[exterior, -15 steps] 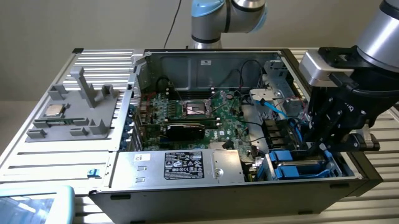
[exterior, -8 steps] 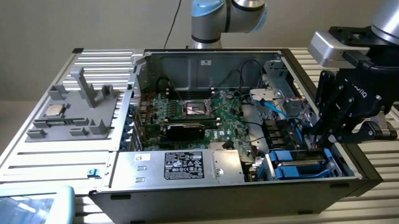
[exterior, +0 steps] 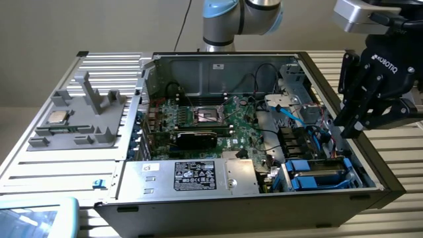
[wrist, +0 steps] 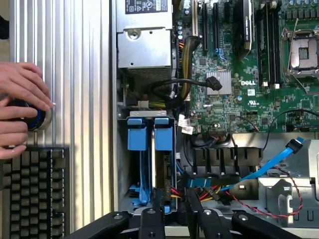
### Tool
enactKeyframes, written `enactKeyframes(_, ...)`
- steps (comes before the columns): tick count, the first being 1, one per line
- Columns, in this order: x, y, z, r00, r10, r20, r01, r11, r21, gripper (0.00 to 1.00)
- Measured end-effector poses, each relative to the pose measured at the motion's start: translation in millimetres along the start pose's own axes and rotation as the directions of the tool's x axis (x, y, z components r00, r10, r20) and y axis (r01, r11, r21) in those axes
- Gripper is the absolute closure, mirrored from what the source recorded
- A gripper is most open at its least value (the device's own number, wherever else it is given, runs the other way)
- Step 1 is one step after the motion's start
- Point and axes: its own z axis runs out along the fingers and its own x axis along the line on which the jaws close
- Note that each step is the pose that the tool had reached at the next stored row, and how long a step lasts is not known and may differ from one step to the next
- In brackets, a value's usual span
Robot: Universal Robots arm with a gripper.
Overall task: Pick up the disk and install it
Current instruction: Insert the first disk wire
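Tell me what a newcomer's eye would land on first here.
The open computer case with its green motherboard dominates the middle of the exterior view. The black gripper hangs over the case's edge at the exterior view's right, near the bright blue disk frames in the near corner bay. In the wrist view, a person's hand rests on a round knob beside a keyboard.

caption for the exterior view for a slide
Robot hand hangs over open computer case, near blue-framed disk in its bay.
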Motion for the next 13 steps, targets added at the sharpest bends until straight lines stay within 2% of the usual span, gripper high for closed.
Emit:
enactKeyframes(2, -2.8, 2.1, -1.0, 0.9999, 0.001, -0.0158, -0.001, 1.0000, 0.0005, 0.69)
enactKeyframes(3, -3.7, 3.9, -1.2, 0.9998, 0.001, -0.0214, -0.001, 1.0000, 0.0008, 0.69)
enactKeyframes(5, -5.0, 8.9, -1.1, 0.9996, 0.001, -0.0286, -0.001, 1.0000, 0.0011, 0.69)
enactKeyframes(8, -8.7, 14.3, -1.2, 0.9995, 0.002, -0.0327, -0.002, 1.0000, 0.0031, 0.69)
enactKeyframes(13, -9.0, 14.8, -1.1, 0.9995, 0.001, -0.0326, -0.001, 1.0000, 0.0032, 0.69)
